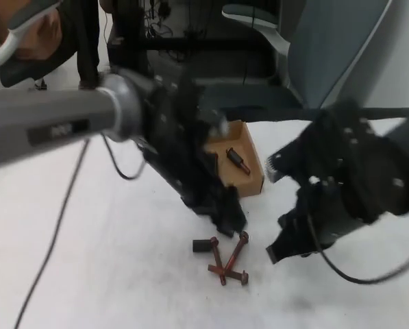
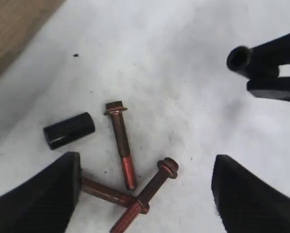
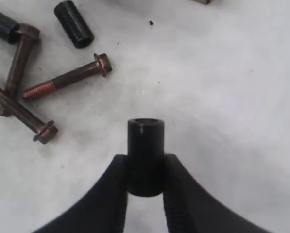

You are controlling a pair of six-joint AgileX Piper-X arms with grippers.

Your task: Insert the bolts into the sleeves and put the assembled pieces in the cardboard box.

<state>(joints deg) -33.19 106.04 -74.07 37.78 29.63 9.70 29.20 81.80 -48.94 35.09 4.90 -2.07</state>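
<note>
Black sleeve [image 3: 145,141], lower end hidden in grip of right end effector [image 3: 145,164]

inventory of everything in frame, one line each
bolts: 3, copper-red, loose on the bench, two of them crossed
loose sleeve: 1, black, lying on the bench beside the bolts
held sleeve: 1, black, between the right gripper's fingers, above the bench
assembled piece: 1, dark and red, inside the cardboard box
cardboard box: 1, brown, on the bench beyond the bolts
bench: 1, white
chairs: 2, one grey-blue and one dark, behind the bench
left gripper: 1, black, open, above the bolts
right gripper: 1, black, shut on the held sleeve
</note>
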